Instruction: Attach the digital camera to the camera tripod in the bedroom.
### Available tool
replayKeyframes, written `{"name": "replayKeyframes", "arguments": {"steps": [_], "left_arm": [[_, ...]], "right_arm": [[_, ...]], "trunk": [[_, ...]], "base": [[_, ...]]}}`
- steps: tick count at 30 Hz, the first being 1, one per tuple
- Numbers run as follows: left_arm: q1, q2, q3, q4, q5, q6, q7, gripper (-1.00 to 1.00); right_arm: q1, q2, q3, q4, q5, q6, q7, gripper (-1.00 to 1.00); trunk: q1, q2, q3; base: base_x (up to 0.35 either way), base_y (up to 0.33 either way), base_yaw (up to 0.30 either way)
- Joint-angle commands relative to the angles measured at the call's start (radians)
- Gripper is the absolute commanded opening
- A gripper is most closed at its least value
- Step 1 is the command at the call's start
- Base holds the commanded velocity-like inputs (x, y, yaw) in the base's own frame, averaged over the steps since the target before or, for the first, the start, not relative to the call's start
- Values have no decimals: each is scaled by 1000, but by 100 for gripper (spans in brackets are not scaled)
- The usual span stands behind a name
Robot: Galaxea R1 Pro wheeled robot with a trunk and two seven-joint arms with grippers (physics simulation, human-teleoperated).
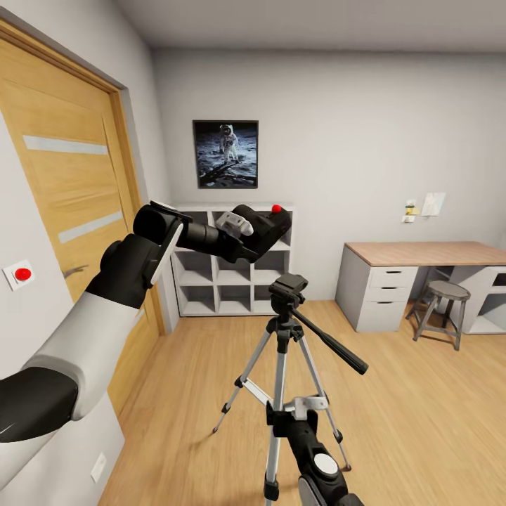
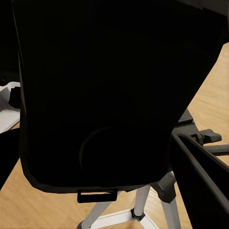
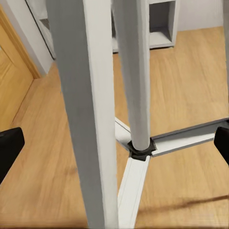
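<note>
In the head view the digital camera (image 1: 270, 226) is held clamped in the left gripper (image 1: 242, 235) at centre frame, raised above and left of the camera tripod (image 1: 287, 330) head, not touching it. The tripod stands on the wood floor (image 1: 422, 407) at lower centre. The right gripper (image 1: 299, 411) is seen at the tripod's lower column, fingers spread around a leg (image 3: 90, 114).

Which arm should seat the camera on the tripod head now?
Left. Its gripper already holds the small black boxy camera with a red button just above the silver-legged tripod's black head; the right gripper sits low among the legs.
</note>
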Motion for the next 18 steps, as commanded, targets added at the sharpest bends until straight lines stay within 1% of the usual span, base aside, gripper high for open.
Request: {"name": "replayKeyframes", "arguments": {"steps": [1, 3, 4, 9, 11, 18], "left_arm": [[-1, 0, 0, -1, -9, 3, -10, -100], [-1, 0, 0, -1, -9, 3, -10, -100], [-1, 0, 0, -1, -9, 3, -10, -100], [-1, 0, 0, -1, -9, 3, -10, -100], [-1, 0, -1, -1, -9, 3, -10, -100], [-1, 0, -1, -1, -9, 3, -10, -100]], "right_arm": [[-7, 3, 3, 18, -6, 4, -8, 100], [-17, 7, 3, 49, -6, 3, -8, 100], [-28, 10, 7, 81, -6, 0, -8, 100], [-37, 16, 30, 118, -6, -3, -8, 100], [-41, 17, 33, 136, -6, -4, -8, 100], [-79, 20, 36, 216, -6, -7, -8, 100]], "trunk": [[0, -1, 0], [0, -1, 0], [0, -1, 0], [0, -1, 0], [0, -1, 0], [0, -1, 0]], "base": [[0, 0, 0], [0, 0, 0], [0, 0, 0], [0, 0, 0], [0, 0, 0], [0, 0, 0]]}}
